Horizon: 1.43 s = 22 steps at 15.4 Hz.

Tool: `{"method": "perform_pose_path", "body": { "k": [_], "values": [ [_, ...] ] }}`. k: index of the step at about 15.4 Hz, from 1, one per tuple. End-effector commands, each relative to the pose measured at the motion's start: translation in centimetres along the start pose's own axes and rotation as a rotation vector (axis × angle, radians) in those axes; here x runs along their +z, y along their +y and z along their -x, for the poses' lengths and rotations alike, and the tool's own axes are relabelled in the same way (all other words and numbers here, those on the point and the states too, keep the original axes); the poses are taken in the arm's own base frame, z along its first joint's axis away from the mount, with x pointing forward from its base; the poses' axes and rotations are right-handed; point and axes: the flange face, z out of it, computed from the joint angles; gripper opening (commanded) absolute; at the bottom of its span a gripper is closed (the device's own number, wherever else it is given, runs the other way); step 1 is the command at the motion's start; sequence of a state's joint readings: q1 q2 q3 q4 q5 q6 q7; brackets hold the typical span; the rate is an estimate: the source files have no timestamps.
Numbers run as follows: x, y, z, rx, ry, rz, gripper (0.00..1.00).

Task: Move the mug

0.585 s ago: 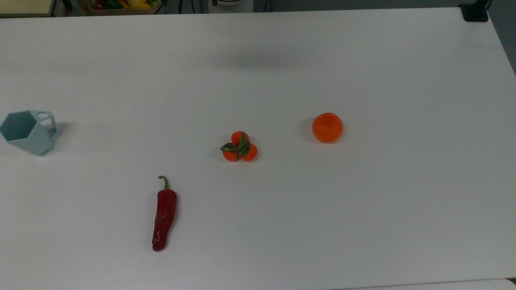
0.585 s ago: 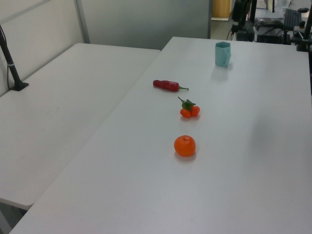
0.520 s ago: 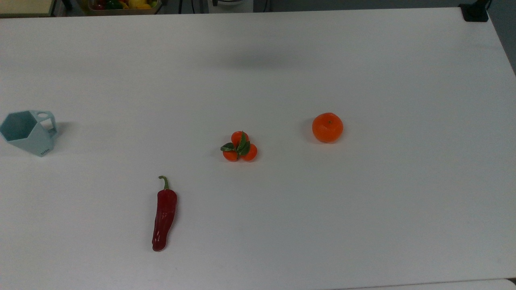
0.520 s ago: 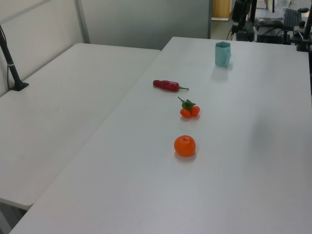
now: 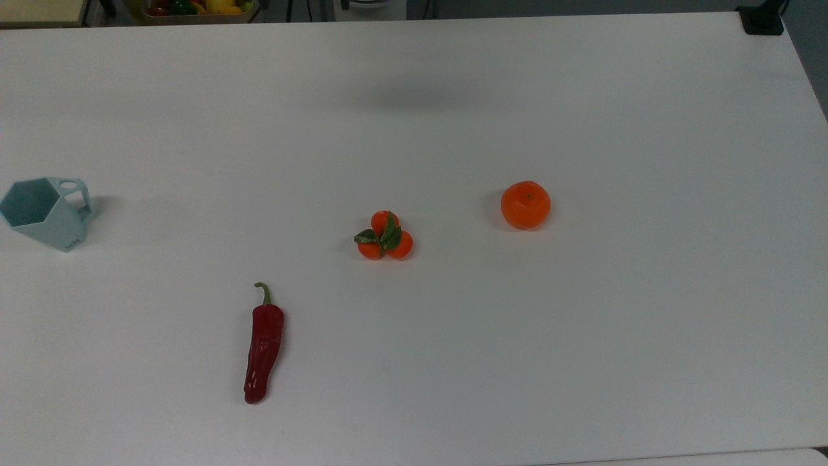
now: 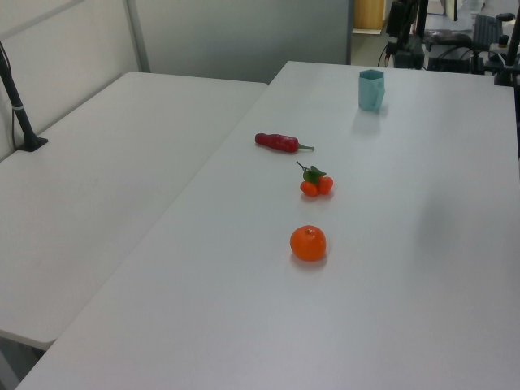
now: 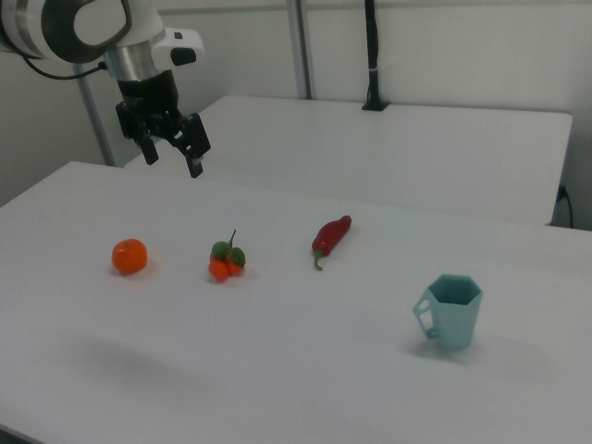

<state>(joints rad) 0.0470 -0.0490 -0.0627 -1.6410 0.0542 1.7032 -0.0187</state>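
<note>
The pale blue-green faceted mug [image 5: 43, 213] stands upright near the top view's left edge of the white table [image 5: 582, 323], with its small handle toward the table's middle. The mug [image 6: 371, 89] is at the far end of the table in the left view, and the mug [image 7: 453, 313] is at the front right in the right view. My gripper [image 7: 173, 157] hangs high above the table at the right view's upper left, far from the mug. Its fingers point down and stand open with nothing between them.
An orange [image 5: 525, 204], a cluster of three small oranges with leaves [image 5: 385, 236] and a red chili pepper [image 5: 262, 343] lie spread across the table's middle. A second white table [image 6: 106, 187] adjoins on the left view's left. A basket of produce [image 5: 194, 8] sits beyond the far edge.
</note>
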Motion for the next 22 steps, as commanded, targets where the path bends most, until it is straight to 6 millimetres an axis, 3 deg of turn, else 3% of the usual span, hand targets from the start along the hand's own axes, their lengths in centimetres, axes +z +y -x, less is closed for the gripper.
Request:
{"method": "perform_pose_path", "body": {
  "k": [1, 8, 11, 15, 17, 22],
  "values": [
    [0.0, 0.1, 0.9, -0.011, 0.007, -0.004, 1.00],
    [0.1, 1.1, 0.9, -0.002, 0.002, -0.002, 1.00],
    [1.2, 1.7, 0.3, 0.019, -0.016, -0.002, 1.00],
    [1.2, 4.2, 0.1, 0.172, -0.019, 0.002, 1.00],
    [1.4, 6.5, -0.7, 0.297, -0.015, 0.016, 1.00],
    [4.6, 14.5, -2.5, 0.501, -0.017, 0.044, 1.00]
  ]
}}
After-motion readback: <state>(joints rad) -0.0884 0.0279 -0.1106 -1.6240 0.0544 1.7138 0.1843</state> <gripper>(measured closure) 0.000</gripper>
